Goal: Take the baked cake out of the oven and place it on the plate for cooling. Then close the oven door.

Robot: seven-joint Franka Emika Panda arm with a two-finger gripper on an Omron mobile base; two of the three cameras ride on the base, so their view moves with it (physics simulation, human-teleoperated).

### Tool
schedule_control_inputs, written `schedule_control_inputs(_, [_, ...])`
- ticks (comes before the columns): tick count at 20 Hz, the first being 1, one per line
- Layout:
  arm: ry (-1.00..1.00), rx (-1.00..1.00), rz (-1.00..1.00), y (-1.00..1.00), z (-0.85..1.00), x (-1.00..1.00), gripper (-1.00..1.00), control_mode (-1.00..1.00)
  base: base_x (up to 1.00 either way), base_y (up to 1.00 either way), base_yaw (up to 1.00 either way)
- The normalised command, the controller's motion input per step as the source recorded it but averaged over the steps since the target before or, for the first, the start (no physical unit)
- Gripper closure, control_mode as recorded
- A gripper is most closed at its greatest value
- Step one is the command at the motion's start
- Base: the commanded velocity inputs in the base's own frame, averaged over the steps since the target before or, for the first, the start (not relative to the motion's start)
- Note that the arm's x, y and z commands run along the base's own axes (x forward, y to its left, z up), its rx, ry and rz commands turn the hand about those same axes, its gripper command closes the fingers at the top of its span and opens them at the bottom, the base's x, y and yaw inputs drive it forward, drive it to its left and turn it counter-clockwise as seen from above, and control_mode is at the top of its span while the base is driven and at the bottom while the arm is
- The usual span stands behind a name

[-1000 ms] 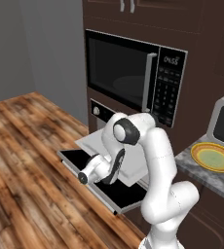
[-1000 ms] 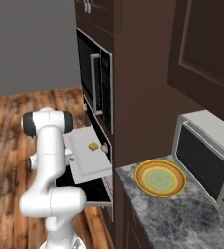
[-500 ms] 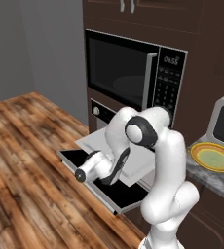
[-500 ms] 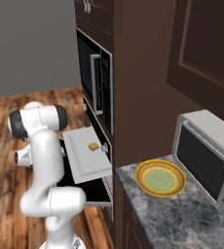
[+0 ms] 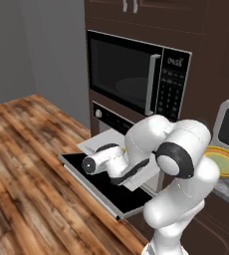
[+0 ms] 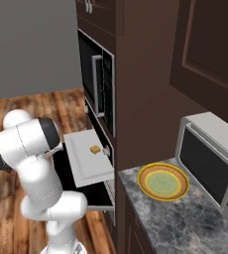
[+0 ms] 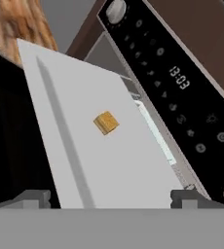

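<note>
Claw (image 7: pixel 109 197) jaws apart, empty, over pulled-out tray (image 7: pixel 114 165); I judge tiny cake (image 7: pixel 106 122) near tray middle could skid sideways if I close off-centre.

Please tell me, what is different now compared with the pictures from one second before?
The white arm swung in toward the oven, bringing its gripper over the pulled-out tray. Its gripper opened wide; it holds nothing. The small golden-brown cake stayed on the pale pulled-out tray, and the orange-rimmed plate stayed empty on the counter.
</note>
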Motion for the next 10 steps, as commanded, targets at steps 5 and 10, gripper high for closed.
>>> schedule_control_inputs(5, [0.11, 0.15, -0.14, 0.0, 0.8, 0.03, -1.0, -1.0, 0.0, 0.0, 0.0])
schedule_control_inputs(10, [0.17, 0.1, -0.16, 0.0, 0.4, 0.11, -1.0, -1.0, 0.0, 0.0, 0.0])
